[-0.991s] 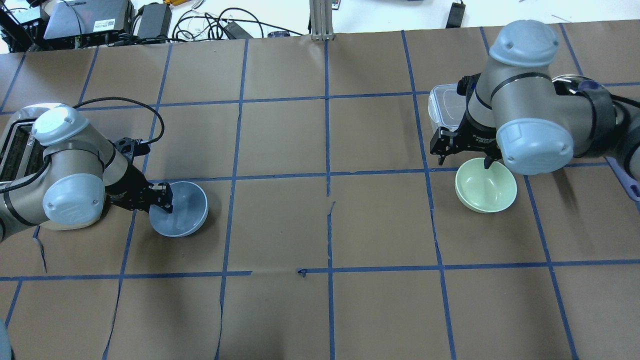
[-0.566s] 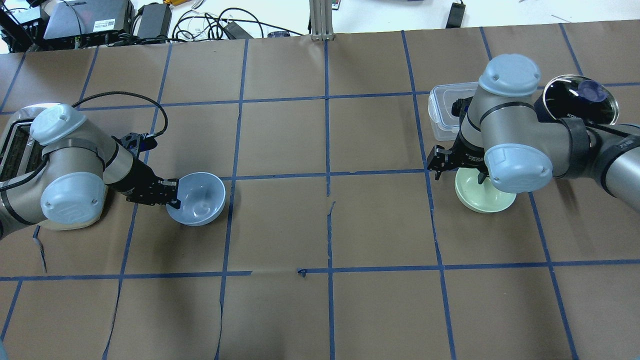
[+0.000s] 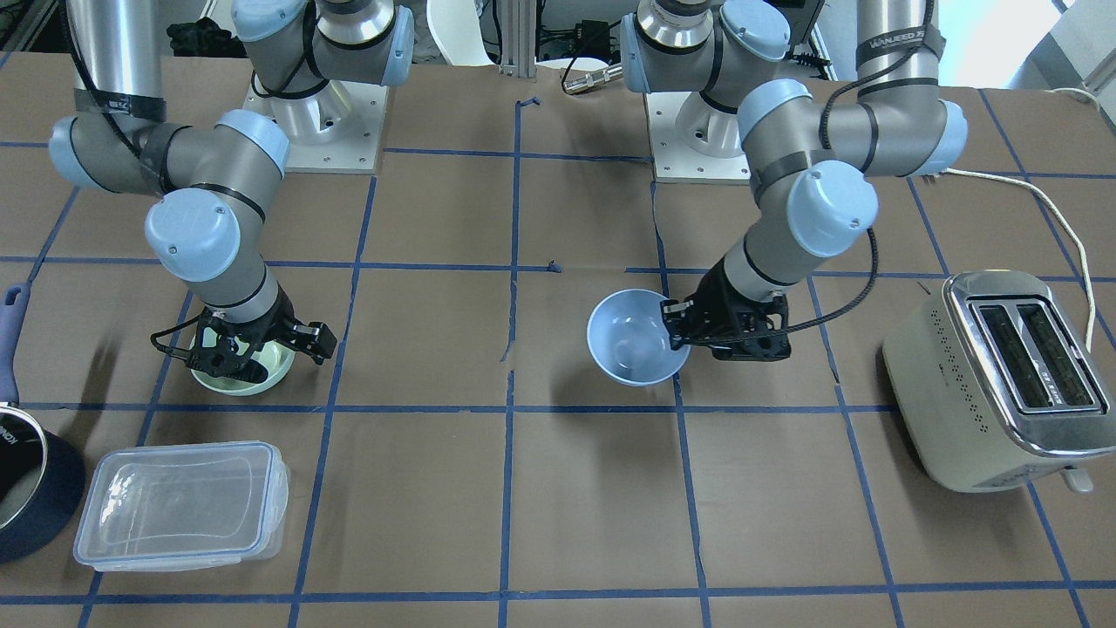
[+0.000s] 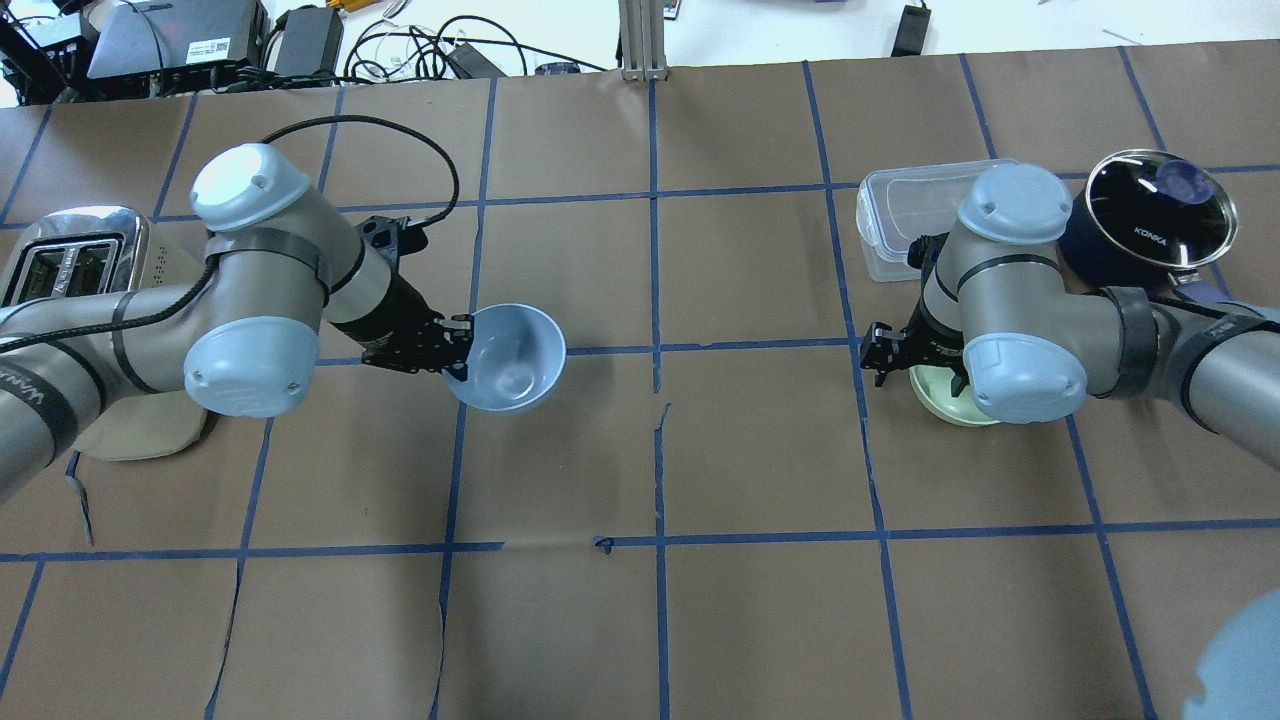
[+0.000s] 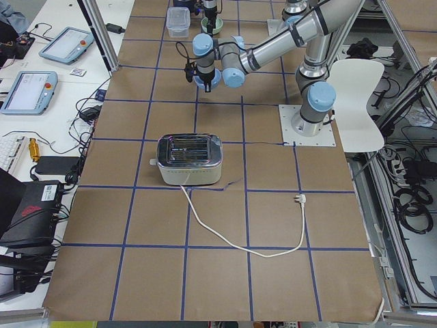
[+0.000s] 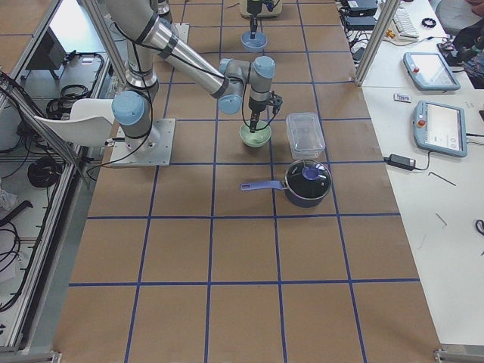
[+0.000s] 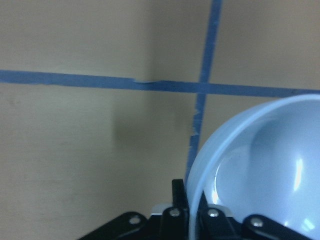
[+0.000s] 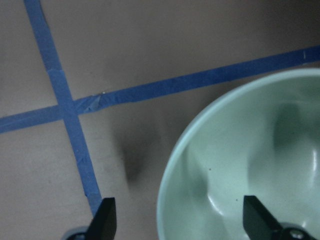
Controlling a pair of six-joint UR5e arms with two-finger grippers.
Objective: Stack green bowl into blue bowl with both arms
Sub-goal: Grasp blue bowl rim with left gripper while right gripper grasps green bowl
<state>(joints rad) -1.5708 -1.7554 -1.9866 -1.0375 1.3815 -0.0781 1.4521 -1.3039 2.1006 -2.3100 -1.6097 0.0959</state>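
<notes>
Glossy plastic, probably light but slick: your left gripper (image 4: 458, 357) pinches the blue bowl (image 4: 512, 358) at its 9 o'clock rim (overhead view), lifted and tilted. The right gripper (image 8: 182, 220) gapes wide astride the rim of the green bowl (image 4: 938, 402), which rests at the table's 3 o'clock.

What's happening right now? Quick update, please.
Left gripper shut on rim of blue bowl, held off the table. Right gripper open astride rim of green bowl, resting on table. Nothing seen between the bowls.
</notes>
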